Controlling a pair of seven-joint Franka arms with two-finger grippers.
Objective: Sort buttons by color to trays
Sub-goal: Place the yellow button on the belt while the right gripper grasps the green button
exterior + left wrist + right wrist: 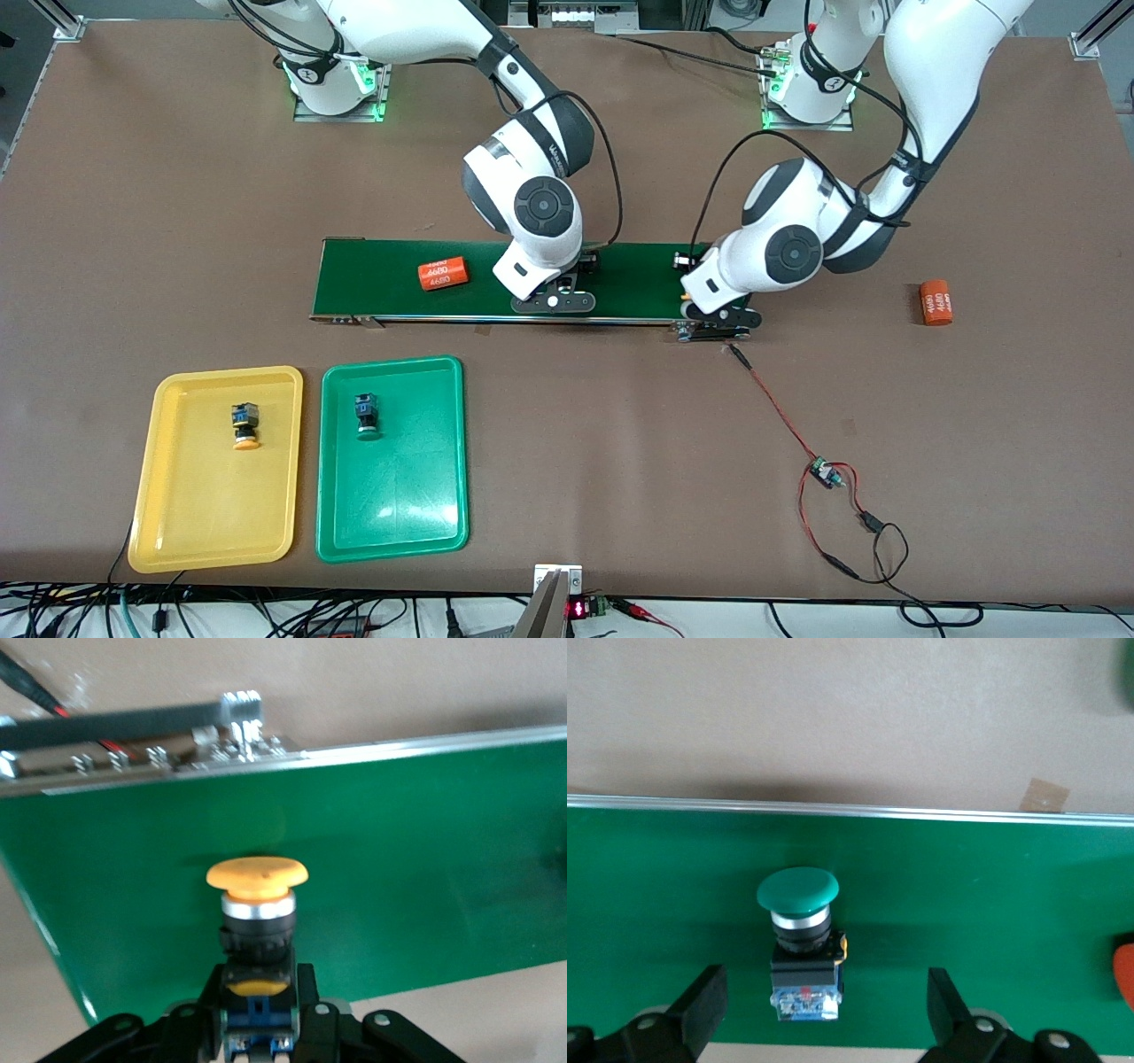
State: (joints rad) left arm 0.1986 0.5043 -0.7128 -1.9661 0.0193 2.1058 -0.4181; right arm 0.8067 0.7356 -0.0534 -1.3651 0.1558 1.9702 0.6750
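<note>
Left gripper [259, 1032] opening around yellow-capped button [257, 904] over conveyor belt [425, 859] end, right gripper [824, 1014] spread wide around green-capped button [801, 943] on belt's edge

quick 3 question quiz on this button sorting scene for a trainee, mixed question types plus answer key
1. True or false: the left claw is opening around a yellow-capped button over the conveyor belt.
2. Multiple choice: the right claw is A) shut on a green button, B) open on either side of a green-capped button lying on the belt, C) over the yellow tray.
3. Fill in: the green tray already holds one button with a ___ cap.

Key: 1 true; 2 B; 3 green
</note>
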